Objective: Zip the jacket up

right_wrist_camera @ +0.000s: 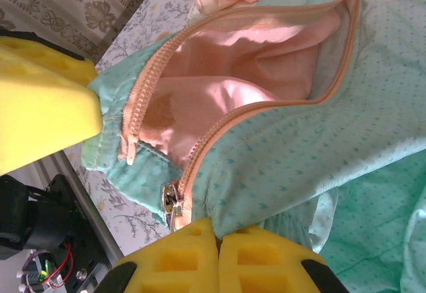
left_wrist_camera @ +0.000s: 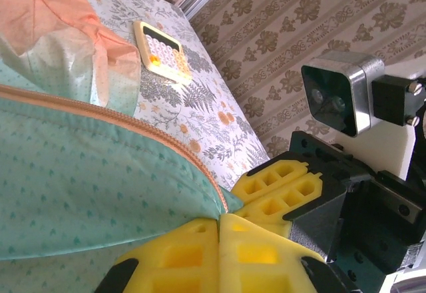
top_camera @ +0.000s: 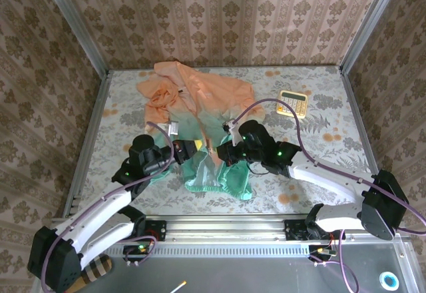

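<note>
Fabric at the mint hem of the jacket (top_camera: 200,116) is sitting pinched in both grippers. The left gripper (left_wrist_camera: 219,223) is pressing its fingers together on one zipper edge, and the right gripper (right_wrist_camera: 216,230) is clamping the other edge just beside the slider (right_wrist_camera: 172,203). The open zipper is running away from them toward the peach hood, far across the table (top_camera: 319,173), so the right arm is lying nearer the slider.

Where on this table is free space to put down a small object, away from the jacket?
Bare table lies left of the jacket, by the left wall. More lies on the right, between the calculator and the right arm. The middle front is crowded: the left gripper and right gripper hold the jacket's hem.
</note>
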Motion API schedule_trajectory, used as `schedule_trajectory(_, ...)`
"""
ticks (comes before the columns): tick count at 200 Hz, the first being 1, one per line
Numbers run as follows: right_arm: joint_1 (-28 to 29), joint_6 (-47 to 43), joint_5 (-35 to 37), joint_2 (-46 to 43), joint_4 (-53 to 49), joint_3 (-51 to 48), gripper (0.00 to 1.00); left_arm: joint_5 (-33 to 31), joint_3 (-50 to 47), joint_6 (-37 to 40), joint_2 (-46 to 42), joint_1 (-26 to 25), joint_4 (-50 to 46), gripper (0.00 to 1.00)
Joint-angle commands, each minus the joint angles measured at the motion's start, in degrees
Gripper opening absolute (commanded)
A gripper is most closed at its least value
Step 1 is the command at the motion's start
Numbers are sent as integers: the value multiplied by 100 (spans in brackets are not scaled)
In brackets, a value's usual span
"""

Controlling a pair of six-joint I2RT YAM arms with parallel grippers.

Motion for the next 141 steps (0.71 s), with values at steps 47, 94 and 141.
schedule_trajectory(47,-64,-146,-174,-119,290,-34,0,-417,-189,180,106,-245,751,0)
schedule_trajectory(94,-94,-160,-235,-75,328,-23,0,-431,-372,-91,224,-259,1172,0)
schedule_trajectory(141,-117,-146,-212,-118,299,-48,0,-488,-497,-244,251,-256,1377,0)
